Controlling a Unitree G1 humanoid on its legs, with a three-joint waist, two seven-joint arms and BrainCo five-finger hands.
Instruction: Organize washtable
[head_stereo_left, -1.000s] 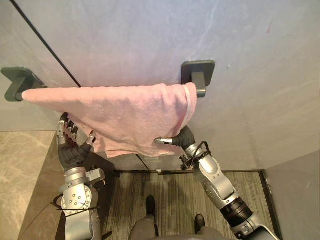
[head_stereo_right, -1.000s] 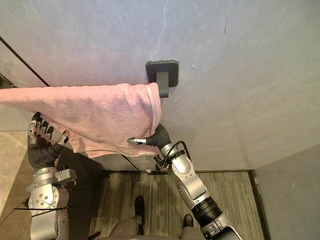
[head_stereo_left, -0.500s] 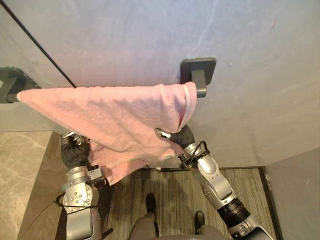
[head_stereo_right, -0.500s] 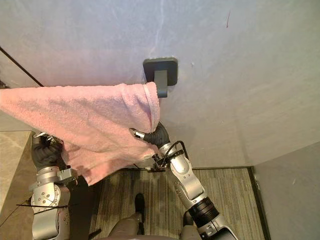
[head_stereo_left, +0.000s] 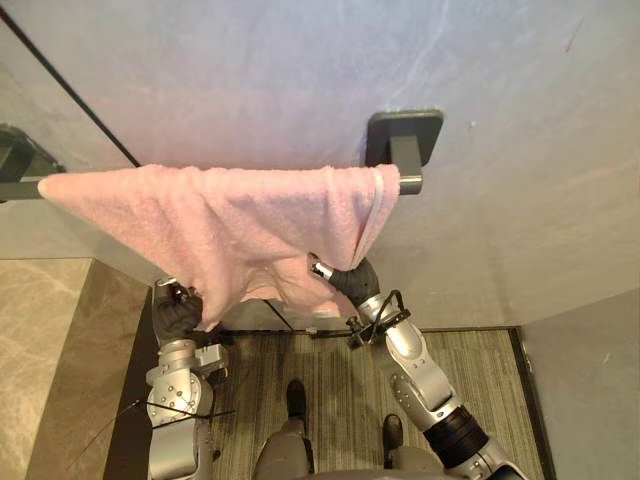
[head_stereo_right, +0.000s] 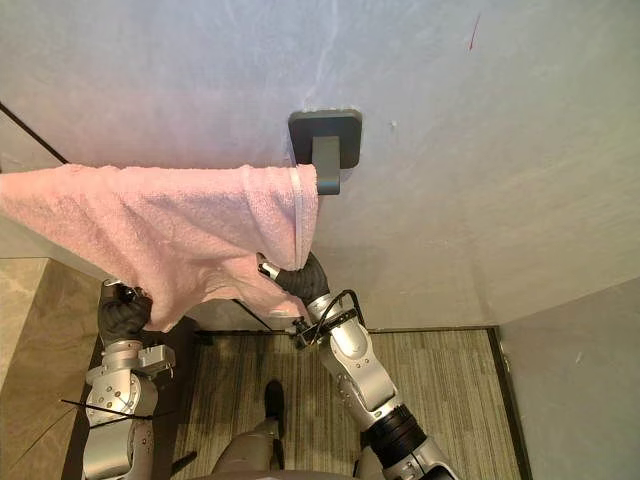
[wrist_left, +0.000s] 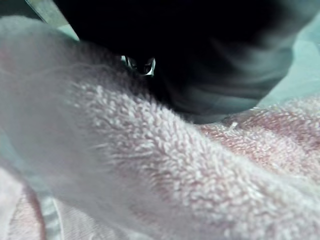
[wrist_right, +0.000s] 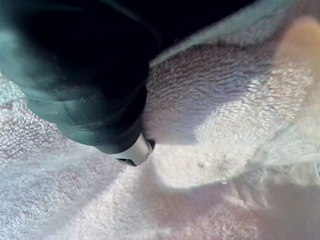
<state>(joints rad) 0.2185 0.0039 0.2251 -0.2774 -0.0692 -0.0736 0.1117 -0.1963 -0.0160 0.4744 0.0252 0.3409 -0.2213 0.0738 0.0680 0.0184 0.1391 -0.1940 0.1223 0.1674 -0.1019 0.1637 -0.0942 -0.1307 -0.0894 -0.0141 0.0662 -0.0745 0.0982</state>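
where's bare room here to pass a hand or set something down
Free: beige stone counter at lower left; grey wall right of the dark square bracket. Crowded: pink terry towel spreads left from the bracket, left hand and right hand at its lower edge.

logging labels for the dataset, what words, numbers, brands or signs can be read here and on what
None to read: no print shows on the pink towel, the dark wall bracket, the grey wall, the left hand or the right hand.

No text or sign is legible on the towel (head_stereo_left: 250, 215) or wall (head_stereo_left: 250, 70).
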